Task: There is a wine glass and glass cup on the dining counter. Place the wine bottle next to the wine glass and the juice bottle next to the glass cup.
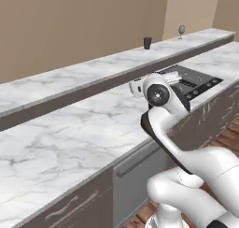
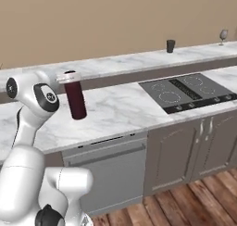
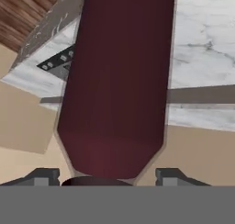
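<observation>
A dark red juice bottle (image 2: 76,99) hangs almost upright over the lower marble worktop, and my gripper (image 2: 68,78) is shut on its top end. In the hand view the juice bottle (image 3: 117,81) runs away from the camera between my gripper's (image 3: 106,178) two fingertips. On the raised dining counter (image 2: 125,61) behind stand a dark glass cup (image 2: 171,46) and, far right, the wine glass (image 2: 223,35). The left base view shows the glass cup (image 1: 147,43) and the wine glass (image 1: 181,31) on the dining counter (image 1: 70,77). The wine bottle is out of view.
A black cooktop (image 2: 190,91) is set into the lower worktop to the right of the bottle, also the cooktop (image 1: 193,81) beyond my arm. A dishwasher front (image 2: 106,167) and cabinet doors (image 2: 185,151) lie below. A tan wall backs the dining counter.
</observation>
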